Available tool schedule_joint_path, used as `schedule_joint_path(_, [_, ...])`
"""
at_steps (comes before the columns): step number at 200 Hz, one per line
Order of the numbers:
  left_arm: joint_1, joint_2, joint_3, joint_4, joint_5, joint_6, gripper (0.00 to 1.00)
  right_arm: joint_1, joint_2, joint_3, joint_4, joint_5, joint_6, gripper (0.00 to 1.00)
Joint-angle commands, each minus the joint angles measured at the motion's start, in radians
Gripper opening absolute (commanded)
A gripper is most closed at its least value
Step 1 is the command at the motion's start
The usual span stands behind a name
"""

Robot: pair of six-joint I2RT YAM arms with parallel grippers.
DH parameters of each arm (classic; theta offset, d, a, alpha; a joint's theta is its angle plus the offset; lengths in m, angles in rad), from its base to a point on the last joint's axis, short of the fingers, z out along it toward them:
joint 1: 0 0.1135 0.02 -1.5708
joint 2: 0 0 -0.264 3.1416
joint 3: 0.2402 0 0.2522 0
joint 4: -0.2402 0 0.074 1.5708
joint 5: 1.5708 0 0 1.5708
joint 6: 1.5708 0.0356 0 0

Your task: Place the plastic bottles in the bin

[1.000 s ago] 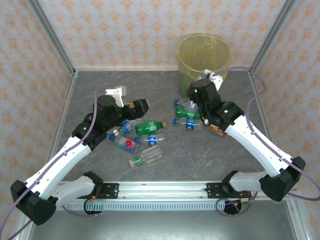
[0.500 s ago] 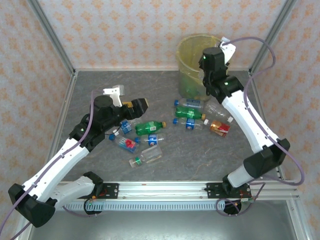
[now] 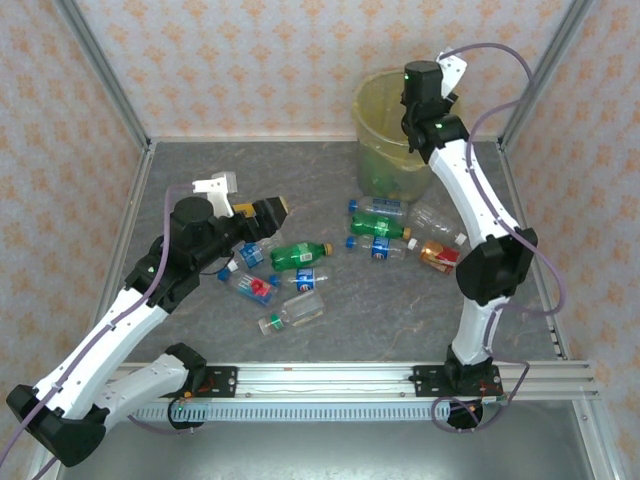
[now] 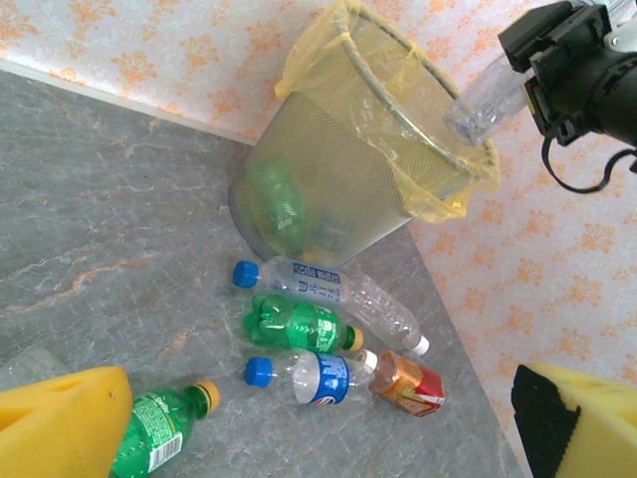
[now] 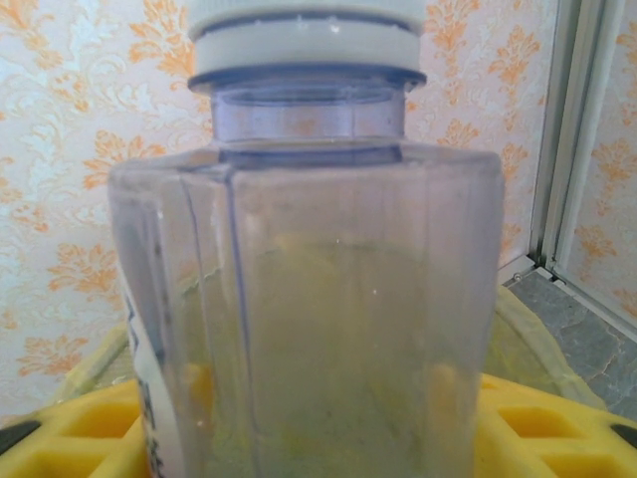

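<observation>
The bin [image 3: 372,100], pale yellow with a yellow bag, stands at the back right; a green bottle shows through its wall [image 4: 279,204]. My right gripper [image 5: 309,428] is shut on a clear plastic bottle [image 5: 309,279] with a white cap, held above the bin's rim [image 4: 398,90]; from the left wrist this bottle [image 4: 485,100] sticks out of that gripper [image 4: 557,75]. My left gripper [image 3: 262,215] hangs open over the left group of plastic bottles, a green one [image 3: 300,254] just beyond it. More bottles [image 3: 378,228] lie in front of the bin.
In the left wrist view a blue-capped clear bottle [image 4: 309,284], a green one [image 4: 299,324], a blue-labelled one [image 4: 314,376] and a red-labelled one [image 4: 408,383] lie together below the bin. Papered walls and metal posts [image 3: 100,70] close in the grey table.
My right arm has risen from the bottles in front of the bin to above its rim, carrying the clear bottle. The left arm has drifted slightly left.
</observation>
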Motion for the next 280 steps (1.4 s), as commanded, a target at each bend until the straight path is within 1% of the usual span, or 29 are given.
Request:
schedule_joint_path(1, [-0.007,-0.015,0.035,-0.024,-0.023,0.005,0.99,-0.002,0.051,0.103,-0.054,-0.001,-0.025,0.57])
schedule_joint_path(19, [-0.006,-0.015,0.039,-0.032,-0.030,0.008,0.99,-0.002,0.079,0.156,-0.079,-0.009,-0.023,0.57])
schedule_joint_path(43, [-0.006,-0.014,0.040,-0.035,-0.033,0.011,0.99,-0.002,0.079,0.161,-0.079,-0.024,-0.027,0.57])
schedule_joint_path(52, [-0.006,-0.015,0.039,-0.037,-0.034,0.012,0.99,-0.002,0.077,0.161,-0.081,-0.030,-0.026,0.61])
schedule_joint_path(62, [-0.007,-0.014,0.037,-0.035,-0.033,0.011,0.99,-0.002,0.073,0.161,-0.084,-0.042,-0.026,0.68])
schedule_joint_path(74, [-0.006,-0.013,0.035,-0.032,-0.034,0.011,0.99,-0.002,0.065,0.161,-0.092,-0.058,-0.021,0.82])
schedule_joint_path(81, [-0.006,-0.013,0.035,-0.033,-0.033,0.011,0.99,-0.002,0.060,0.160,-0.096,-0.069,-0.021,0.87])
schedule_joint_path(88, [-0.006,-0.012,0.034,-0.031,-0.032,0.013,0.99,-0.002,0.053,0.159,-0.098,-0.077,-0.021,0.98])
schedule_joint_path(90, [-0.006,-0.011,0.033,-0.031,-0.032,0.013,0.99,-0.002,0.051,0.159,-0.099,-0.079,-0.020,1.00])
schedule_joint_path(121, [-0.007,-0.006,0.027,-0.032,-0.037,0.013,0.99,0.001,0.004,0.136,-0.110,-0.097,-0.010,1.00])
schedule_joint_path(156, [-0.006,-0.004,-0.001,-0.048,-0.061,0.014,0.99,0.017,-0.089,0.033,-0.098,-0.130,0.002,1.00])
schedule_joint_path(192, [-0.006,0.000,-0.048,-0.076,-0.072,0.016,0.99,0.051,-0.212,-0.140,-0.062,-0.179,0.021,1.00])
schedule_joint_path(241, [-0.006,0.000,-0.135,-0.135,-0.048,0.016,0.99,0.118,-0.395,-0.411,-0.009,-0.221,0.064,1.00])
schedule_joint_path(265, [-0.008,-0.004,-0.209,-0.150,-0.021,0.016,0.95,0.146,-0.482,-0.530,0.003,-0.233,0.108,1.00])
schedule_joint_path(280, [-0.012,-0.006,-0.257,-0.152,0.013,0.016,0.90,0.164,-0.530,-0.596,0.010,-0.246,0.135,1.00])
